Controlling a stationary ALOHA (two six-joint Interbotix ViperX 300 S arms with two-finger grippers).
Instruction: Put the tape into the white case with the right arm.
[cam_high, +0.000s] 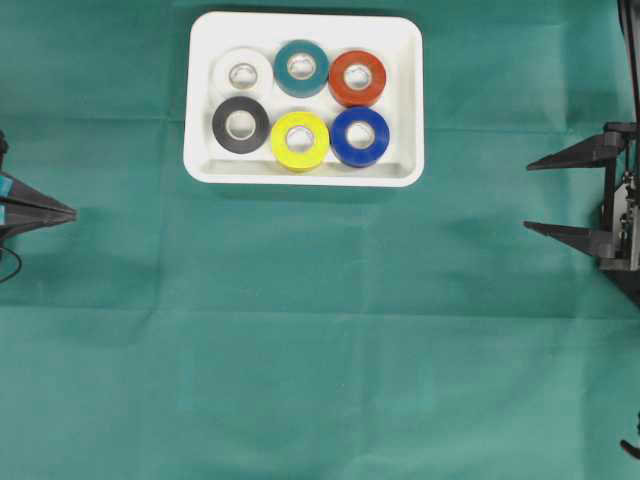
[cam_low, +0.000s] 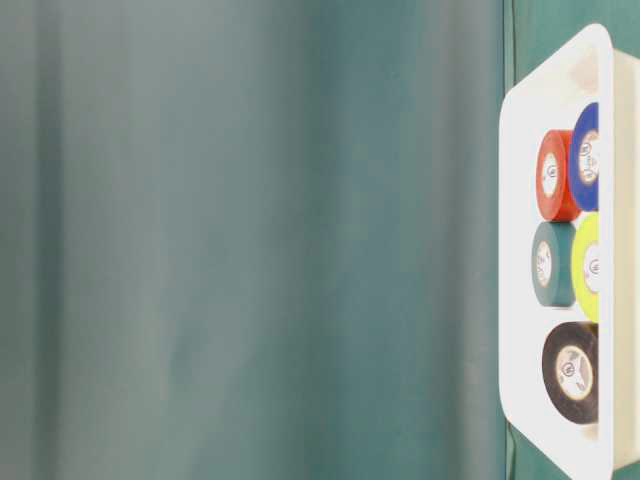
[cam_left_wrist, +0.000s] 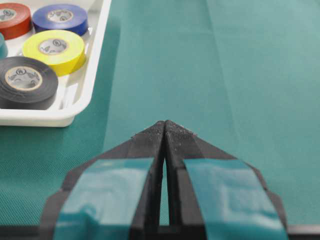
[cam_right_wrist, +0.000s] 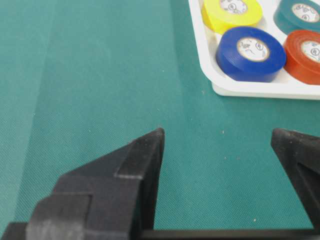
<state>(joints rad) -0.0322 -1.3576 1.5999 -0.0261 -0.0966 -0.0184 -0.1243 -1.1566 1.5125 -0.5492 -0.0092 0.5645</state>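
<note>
Right gripper (cam_high: 527, 197) sits at the overhead view's 3 o'clock edge, its two pointed black fingers spread wide with nothing between them, above bare green cloth (cam_high: 320, 380). Opposite, at 9 o'clock, the left gripper (cam_high: 72, 212) with teal bands has its tips pressed together, which its wrist camera confirms. From above, the white case (cam_high: 405, 100) lies toward 12 o'clock holding six tape rolls in two rows: white (cam_high: 242, 73), teal (cam_high: 301, 67), red (cam_high: 357, 77), black (cam_high: 240, 124), yellow (cam_high: 300, 140), blue (cam_high: 360, 136). In the table-level view only five rolls show; the white one cannot be made out. Through the right wrist camera only the case's corner appears, at 1 o'clock.
</note>
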